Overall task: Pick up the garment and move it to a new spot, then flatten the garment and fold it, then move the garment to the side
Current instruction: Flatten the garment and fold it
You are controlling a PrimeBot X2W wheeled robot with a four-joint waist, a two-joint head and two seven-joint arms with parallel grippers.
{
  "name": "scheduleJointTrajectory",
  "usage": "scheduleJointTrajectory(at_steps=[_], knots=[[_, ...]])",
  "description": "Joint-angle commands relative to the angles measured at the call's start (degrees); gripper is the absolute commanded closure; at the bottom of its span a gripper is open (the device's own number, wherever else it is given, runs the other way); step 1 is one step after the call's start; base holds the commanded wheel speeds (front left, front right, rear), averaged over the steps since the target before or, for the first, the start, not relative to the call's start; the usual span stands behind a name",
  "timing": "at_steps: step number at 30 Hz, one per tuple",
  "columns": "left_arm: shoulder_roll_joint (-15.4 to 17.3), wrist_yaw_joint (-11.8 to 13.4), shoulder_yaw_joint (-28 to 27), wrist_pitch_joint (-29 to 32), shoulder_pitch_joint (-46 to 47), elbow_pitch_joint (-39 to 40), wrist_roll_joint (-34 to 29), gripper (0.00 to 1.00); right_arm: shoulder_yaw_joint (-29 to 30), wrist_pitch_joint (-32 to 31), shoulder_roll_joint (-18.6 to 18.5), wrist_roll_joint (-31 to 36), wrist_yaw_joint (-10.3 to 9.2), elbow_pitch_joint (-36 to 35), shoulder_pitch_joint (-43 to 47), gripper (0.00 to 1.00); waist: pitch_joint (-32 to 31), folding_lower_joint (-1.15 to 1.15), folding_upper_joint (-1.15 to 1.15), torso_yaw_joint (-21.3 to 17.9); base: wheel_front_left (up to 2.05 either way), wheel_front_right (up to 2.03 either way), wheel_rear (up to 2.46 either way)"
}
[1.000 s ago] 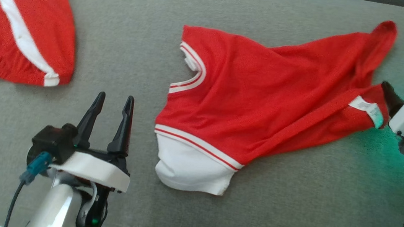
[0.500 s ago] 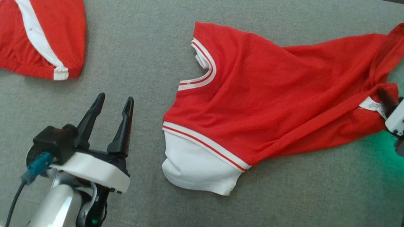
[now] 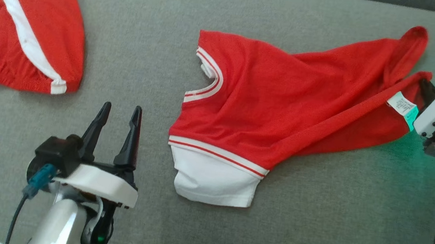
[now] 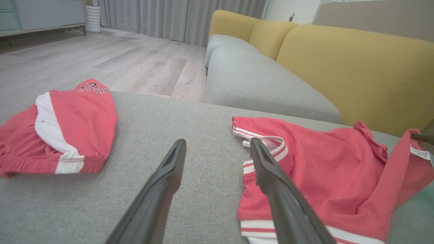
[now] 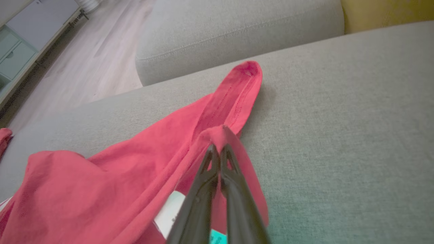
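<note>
Red garment [image 3: 268, 115] stretches lengthwise left-right, collar [image 3: 208, 77] leftward.

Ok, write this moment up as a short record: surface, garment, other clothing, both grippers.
surface: grey sofa cushion
garment: red T-shirt, rumpled and not yet flattened, its white sleeve end nearest the robot
label: white care label showing at the shirt's right end
other clothing: red shorts with a white stripe, lying apart at the far left
left gripper: jaws open and empty, beside the shirt's neckline, apart from it
right gripper: jaws shut on the shirt's edge near the label
</note>
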State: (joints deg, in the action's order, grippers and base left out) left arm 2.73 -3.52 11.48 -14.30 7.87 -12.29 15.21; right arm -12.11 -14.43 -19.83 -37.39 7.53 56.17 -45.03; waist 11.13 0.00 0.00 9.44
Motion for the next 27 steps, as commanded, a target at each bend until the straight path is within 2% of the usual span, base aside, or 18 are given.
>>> scheduleJointTrajectory(at_steps=[1, 8, 16, 22, 23, 27], knots=[[0.2, 0.0, -2.3, -0.7, 1.4, 1.6, -0.2, 0.00, -1.8, 1.5, -1.1, -1.0, -0.04, -3.1, 0.9, 1.00, -1.4, 0.00, 0.00, -0.8, 0.00, 0.00, 0.00], [0.2, 0.4, -2.9, -0.7, -0.2, 1.6, 0.2, 0.00, -5.2, 1.7, -2.6, -3.8, -0.04, -10.4, 6.5, 1.00, -4.1, 0.00, 0.00, -3.1, 0.00, 0.00, 0.00], [0.5, 0.9, -4.4, -0.7, -2.4, 2.3, 0.4, 0.00, -5.7, -6.2, -6.0, -5.8, -0.04, -26.2, 19.2, 1.00, -6.3, 0.00, 0.00, -6.9, 0.00, 0.00, 0.00], [0.8, 1.1, -4.9, -0.7, -3.3, 2.9, 0.2, 0.00, 1.2, -15.3, -7.0, -3.2, -0.04, -37.8, 30.5, 1.00, -6.6, 0.00, 0.00, -8.7, 0.00, 0.00, 0.00], [0.9, 1.1, -4.9, -0.7, -3.3, 2.9, 0.2, 0.00, 4.4, -18.7, -6.4, -2.1, -0.04, -41.1, 34.0, 1.00, -6.7, 0.00, 0.00, -8.9, 0.00, 0.00, 0.00], [1.0, 1.1, -4.8, -0.7, -3.4, 3.0, 0.1, 0.00, 10.6, -26.4, -4.2, 2.2, -0.04, -46.3, 39.8, 1.00, -6.4, 0.00, 0.00, -9.2, 0.00, 0.00, 0.00]])
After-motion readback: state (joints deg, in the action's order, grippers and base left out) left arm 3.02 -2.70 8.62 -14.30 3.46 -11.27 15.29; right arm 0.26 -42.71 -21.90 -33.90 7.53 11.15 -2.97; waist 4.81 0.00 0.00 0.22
